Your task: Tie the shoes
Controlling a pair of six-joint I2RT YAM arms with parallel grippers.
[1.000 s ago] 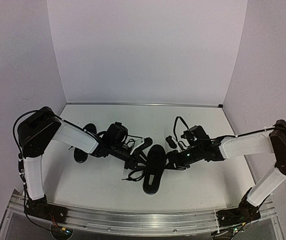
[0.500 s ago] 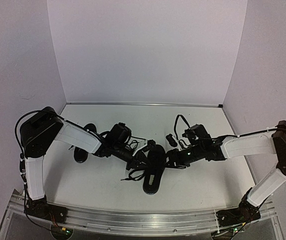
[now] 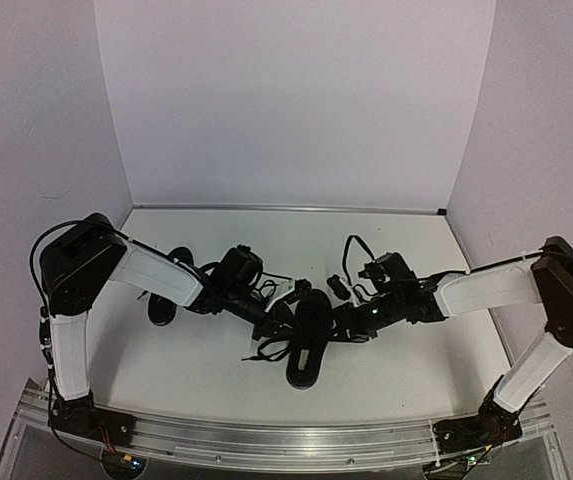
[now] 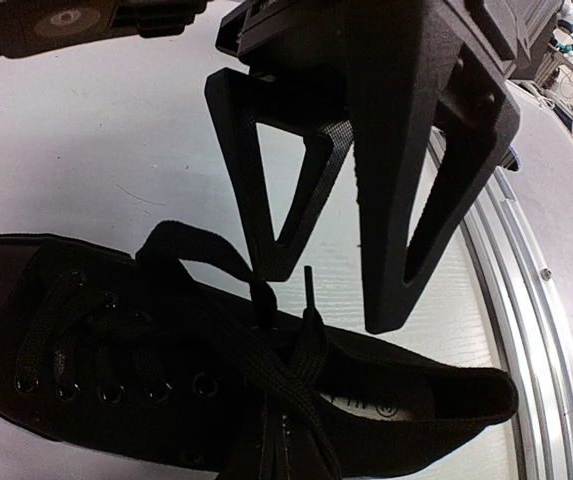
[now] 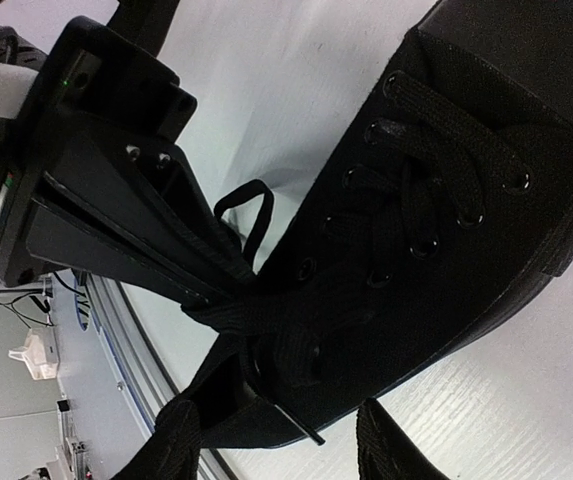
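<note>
Shoe lace pinched by closed left end effector; right end effector half-open, empty (other shoe mostly hidden).

White arm links, black triangular fingers

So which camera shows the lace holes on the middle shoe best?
The right wrist view. The middle shoe fills the picture, and its lace holes look big and shiny. The left wrist view shows them small and dark. In the top view the shoe is just a little black shape, holes too tiny to see.
</note>
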